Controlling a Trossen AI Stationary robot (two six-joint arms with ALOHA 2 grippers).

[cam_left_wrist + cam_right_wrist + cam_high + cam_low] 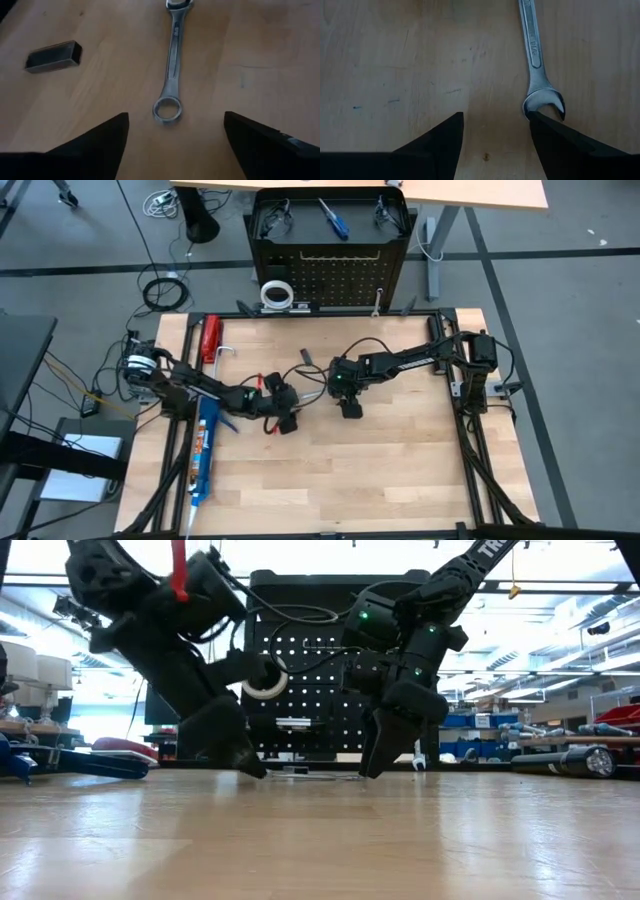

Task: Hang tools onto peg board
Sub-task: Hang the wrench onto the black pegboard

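A silver wrench (172, 60) lies flat on the wooden table (400, 470) between my two grippers. Its ring end (167, 109) points toward my left gripper (176, 116), which is open, one finger standing on each side of the ring without touching it. The wrench's open end (545, 102) lies just beyond one fingertip of my open right gripper (495, 115). The peg board (330, 270) stands upright past the table's far edge. It carries a white tape roll (277, 293), a blue-handled screwdriver (333, 220), two safety glasses (272, 218) and another wrench (377, 302). My right gripper points down at a slant, and one fingertip (540, 122) sits right at the wrench's open end (545, 102); I cannot tell whether it touches the wrench. The wrench lies flat on the table.
A long blue caulking gun (203, 450) lies along the table's left edge, with a red-handled tool (210, 338) beyond it at the far left. A small dark block (52, 56) rests on the wood beside the wrench. Open wood stretches toward the near and right edges.
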